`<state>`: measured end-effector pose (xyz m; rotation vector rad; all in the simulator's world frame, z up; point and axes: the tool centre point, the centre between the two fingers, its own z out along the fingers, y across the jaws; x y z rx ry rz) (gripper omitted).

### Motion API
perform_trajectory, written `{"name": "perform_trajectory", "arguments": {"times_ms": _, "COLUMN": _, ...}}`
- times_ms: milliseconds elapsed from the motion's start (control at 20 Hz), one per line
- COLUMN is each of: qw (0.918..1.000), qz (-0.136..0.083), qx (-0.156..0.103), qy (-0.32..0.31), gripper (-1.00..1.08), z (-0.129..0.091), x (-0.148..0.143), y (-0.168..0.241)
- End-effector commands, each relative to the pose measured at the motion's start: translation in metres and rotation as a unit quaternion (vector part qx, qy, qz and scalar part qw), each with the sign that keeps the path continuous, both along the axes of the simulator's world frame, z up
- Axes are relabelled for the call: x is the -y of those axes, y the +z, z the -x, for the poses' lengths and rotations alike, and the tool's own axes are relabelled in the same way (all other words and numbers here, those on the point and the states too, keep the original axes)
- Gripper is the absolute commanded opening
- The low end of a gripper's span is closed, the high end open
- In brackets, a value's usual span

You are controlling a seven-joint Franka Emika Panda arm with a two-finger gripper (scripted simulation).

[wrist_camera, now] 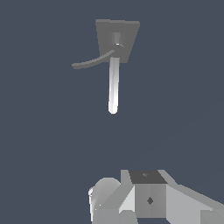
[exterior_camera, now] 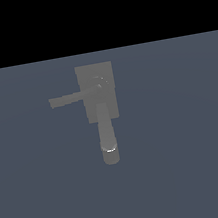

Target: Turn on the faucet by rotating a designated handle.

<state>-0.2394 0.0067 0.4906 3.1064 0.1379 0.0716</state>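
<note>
The faucet (exterior_camera: pixel 97 90) is a matte grey fixture with a rectangular block base. Its thick rounded spout (exterior_camera: pixel 106 132) reaches toward the camera in the exterior view. The handle (exterior_camera: pixel 66 99) is a thin flat bar. It runs from a small round hub (exterior_camera: pixel 99 83) on the block out toward the exterior view's left. The wrist view shows the faucet (wrist_camera: pixel 117 39) at a distance, with the handle (wrist_camera: pixel 89 62) and the spout (wrist_camera: pixel 113 85) both in sight. No gripper fingers appear in either view, and nothing touches the handle.
The faucet stands on a plain blue-grey floor (exterior_camera: pixel 190 157). White and grey parts of the robot arm (wrist_camera: pixel 144 199) fill one edge of the wrist view, well apart from the faucet. Black background lies behind the floor in the exterior view.
</note>
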Motion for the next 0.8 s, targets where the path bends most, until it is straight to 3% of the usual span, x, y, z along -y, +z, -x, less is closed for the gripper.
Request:
{"name": "perform_trajectory", "arguments": {"times_ms": 0, "qw": 0.9998, "qz": 0.018, "qx": 0.008, "qy": -0.004, "gripper": -1.0, "z": -0.001, "x": 0.002, "y": 0.003}}
{"name": "perform_trajectory", "arguments": {"times_ms": 200, "qw": 0.9979, "qz": 0.057, "qx": 0.027, "qy": -0.012, "gripper": -1.0, "z": -0.002, "x": 0.006, "y": 0.011}}
{"name": "perform_trajectory", "arguments": {"times_ms": 400, "qw": 0.9921, "qz": 0.112, "qx": 0.053, "qy": -0.022, "gripper": -1.0, "z": -0.005, "x": 0.009, "y": 0.024}}
{"name": "perform_trajectory", "arguments": {"times_ms": 550, "qw": 0.9832, "qz": 0.163, "qx": 0.078, "qy": -0.031, "gripper": -1.0, "z": -0.006, "x": 0.012, "y": 0.037}}
{"name": "perform_trajectory", "arguments": {"times_ms": 750, "qw": 0.9635, "qz": 0.238, "qx": 0.115, "qy": -0.043, "gripper": -1.0, "z": -0.009, "x": 0.012, "y": 0.058}}
